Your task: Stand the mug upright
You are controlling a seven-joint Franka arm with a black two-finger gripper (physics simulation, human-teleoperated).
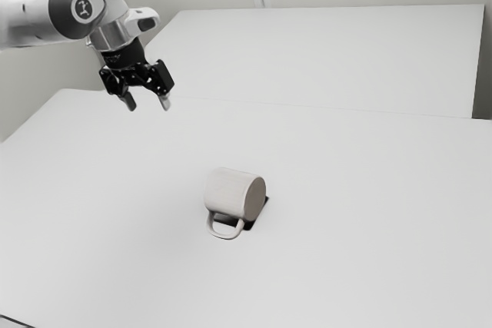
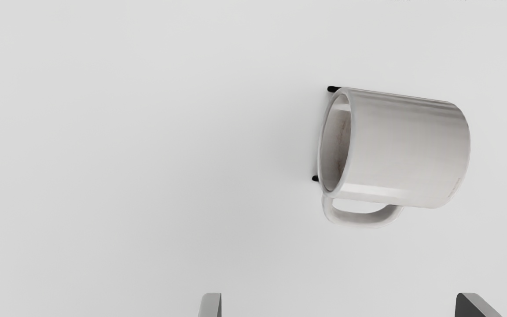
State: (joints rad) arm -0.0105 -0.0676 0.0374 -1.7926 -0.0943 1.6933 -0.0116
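Note:
My gripper (image 1: 147,103) hangs high above the table in the exterior view, up and to that view's left of the mug, with its two fingers spread and nothing between them. The white mug (image 1: 229,192) lies on its side; its base faces the exterior view's right and its handle points toward the lower edge of that view. From the wrist view, the mug (image 2: 403,149) shows its mouth and its looped handle, apart from the open gripper (image 2: 338,304). A dark patch lies beneath and beside the mug.
The white table (image 1: 354,213) spreads around the mug on every side. Behind it stands a white raised panel or surface (image 1: 330,59), with pale walls further back. A thin dark line crosses the exterior view's lower left corner.

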